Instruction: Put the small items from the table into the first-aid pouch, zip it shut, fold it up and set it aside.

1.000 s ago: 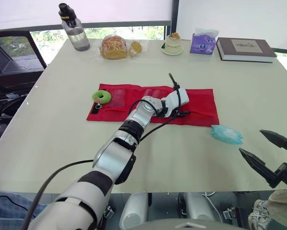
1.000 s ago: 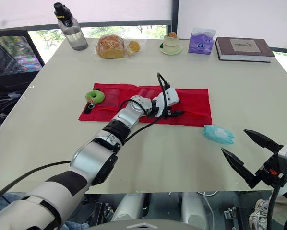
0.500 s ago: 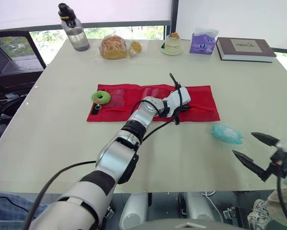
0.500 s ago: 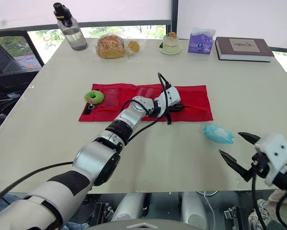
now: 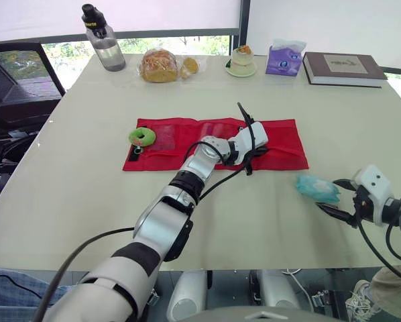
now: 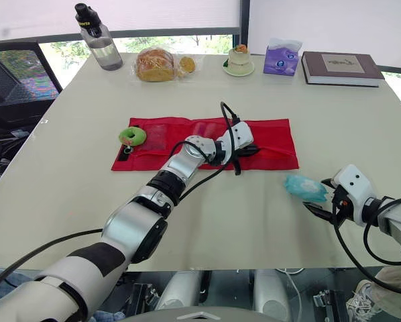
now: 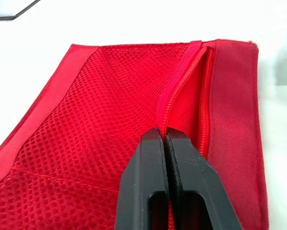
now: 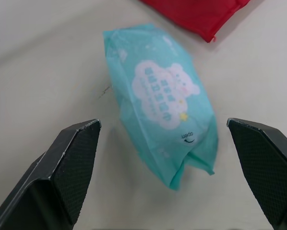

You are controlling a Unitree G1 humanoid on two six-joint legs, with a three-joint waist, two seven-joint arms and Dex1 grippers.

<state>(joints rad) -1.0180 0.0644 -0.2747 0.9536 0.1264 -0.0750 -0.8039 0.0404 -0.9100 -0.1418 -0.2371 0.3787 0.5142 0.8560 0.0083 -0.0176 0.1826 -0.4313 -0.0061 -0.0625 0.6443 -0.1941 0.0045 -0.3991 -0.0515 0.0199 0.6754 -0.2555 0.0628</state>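
Right wrist view has the right gripper (image 8: 162,123) spread wide and aimed at the teal wipes pack (image 8: 158,105), which lies on the table (image 5: 86,174) just beside the near right corner of the red first-aid pouch (image 5: 281,144). Such a wide spread should let the soft pack pass between its jaws. Meanwhile the left gripper (image 7: 163,136) is pinched tight on the pouch's zip edge, I think to hold the mouth steady for loading

Bright daylight from the windows (image 5: 187,45) beyond the table's (image 5: 73,174) far edge washes the blinds (image 5: 160,13) white and leaves only soft shadows on the pale top.
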